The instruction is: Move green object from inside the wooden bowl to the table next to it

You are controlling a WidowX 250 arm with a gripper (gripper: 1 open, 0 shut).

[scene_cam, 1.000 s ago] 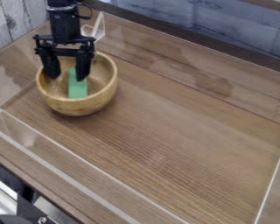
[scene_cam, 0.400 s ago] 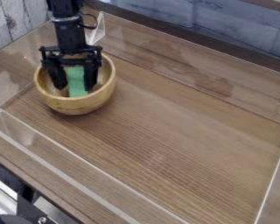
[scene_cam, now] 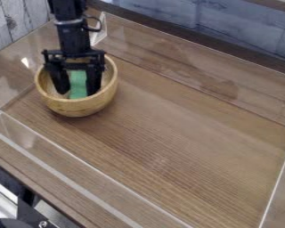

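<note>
Across the near and right-hand side spreads the dark brown wood-grain table (scene_cam: 169,151), the place where the block has to end up. Farther back, toward the left, sits the round light tan wooden bowl (scene_cam: 78,109) with its thick rim, and inside its hollow lies the small bright-green rectangular block (scene_cam: 77,86), partly hidden by the arm. Over the bowl, the black end effector (scene_cam: 76,78) reaches down from the far side, its fingers spread wide on either side of the block, with nothing gripped as far as the view shows. Judging from this, the approach looks nearly complete, while the real work remains: closing on the block, lifting it past the rim, carrying it out beside the bowl, and letting it go on the wood.
</note>
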